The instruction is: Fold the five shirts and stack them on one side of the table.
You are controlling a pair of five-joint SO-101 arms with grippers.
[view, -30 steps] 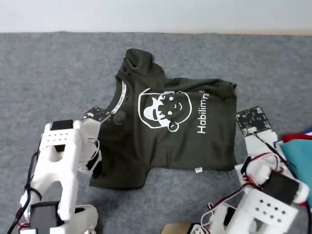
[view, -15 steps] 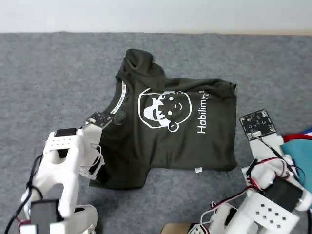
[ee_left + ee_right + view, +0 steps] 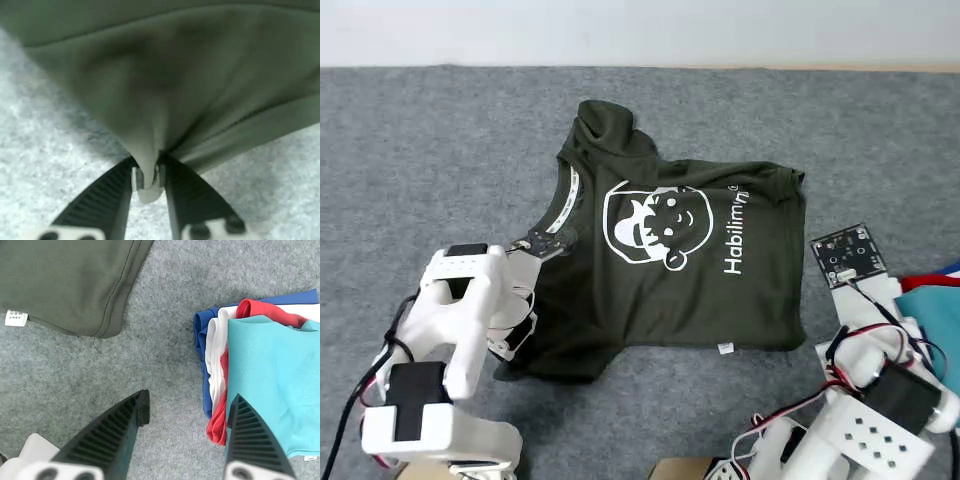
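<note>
At lower left of the high view, left claw (image 3: 148, 172) grips the olive T-shirt (image 3: 670, 290) edge; right claw (image 3: 189, 410) stands released over desk (image 3: 165, 340) beside folded shirts (image 3: 260, 355).

The shirt (image 3: 670, 270) bears one line of white lettering (image 3: 736, 232), running sideways beside a white cartoon face (image 3: 658, 224) on the chest. A white band (image 3: 566, 198) inside the collar seems to carry fine print, too small to make out. The small white tag (image 3: 726, 348) at the hem has faint, unreadable marks.
</note>
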